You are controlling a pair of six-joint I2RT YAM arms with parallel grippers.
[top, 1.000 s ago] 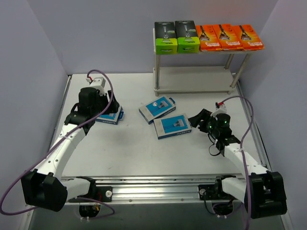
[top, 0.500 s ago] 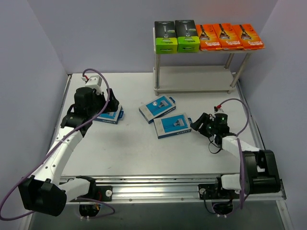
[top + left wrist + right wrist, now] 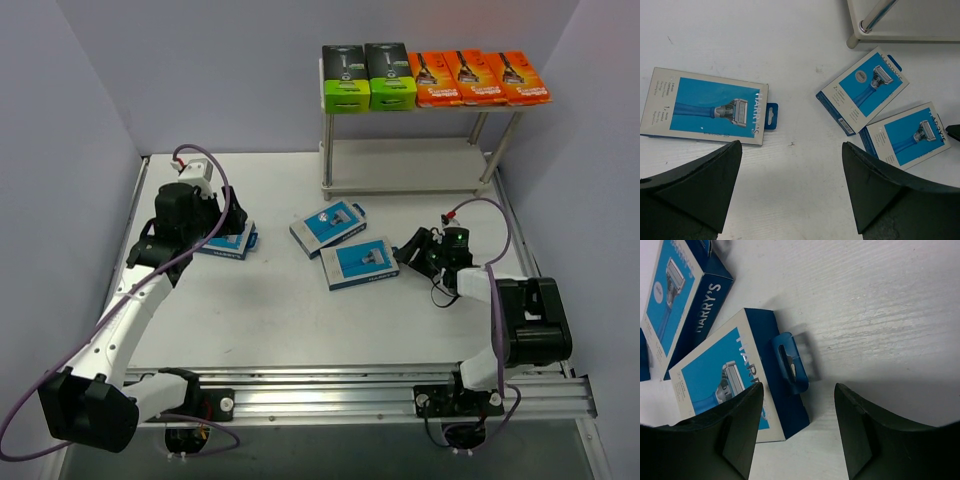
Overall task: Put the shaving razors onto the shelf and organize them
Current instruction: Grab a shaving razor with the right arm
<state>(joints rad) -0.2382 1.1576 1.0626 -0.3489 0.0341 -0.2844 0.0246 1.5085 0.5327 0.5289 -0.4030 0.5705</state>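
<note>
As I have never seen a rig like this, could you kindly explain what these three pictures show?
You are looking at two robot arms, a left arm and a right arm, bolted at the near edge of a white table. The wide picture comes from a fixed camera above and behind them. The two close pictures come from cameras on the wrists, so the dark shapes at the bottom are each arm's own fingers.

Three light blue razor packs lie on the table: one by the left end effector, one in the middle, and one at the right end effector, whose open jaws stand either side of its hang tab. Neither end effector holds anything.

At the back, the shelf carries two black-and-green packs and three orange packs on its top board.
</note>
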